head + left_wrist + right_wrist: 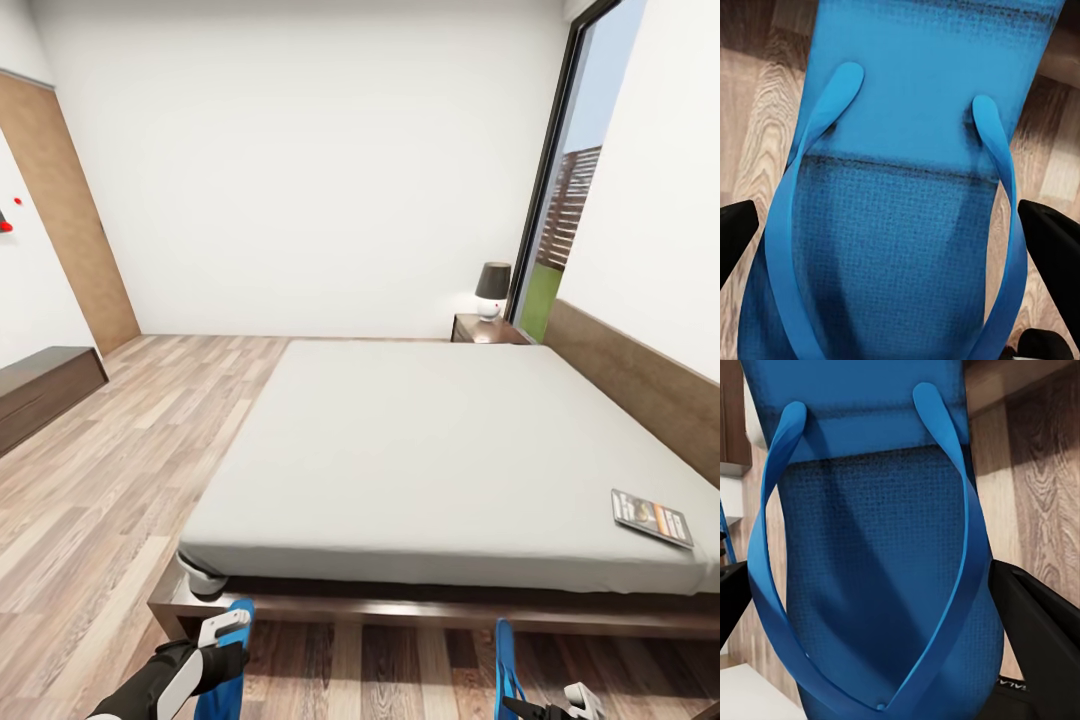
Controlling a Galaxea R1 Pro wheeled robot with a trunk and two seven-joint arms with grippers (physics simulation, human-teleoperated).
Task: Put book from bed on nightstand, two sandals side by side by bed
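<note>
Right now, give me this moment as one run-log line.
left gripper: shut on left sandal | right gripper: shut on right sandal | book: on bed, near corner | nightstand: far side

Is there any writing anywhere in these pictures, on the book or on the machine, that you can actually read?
Book on the bed: cover lettering is there, too small and blurred to read.
Right wrist view, by the dark fingers: faint white marks at the picture's edge, unreadable.
Sandals: no text.
</note>
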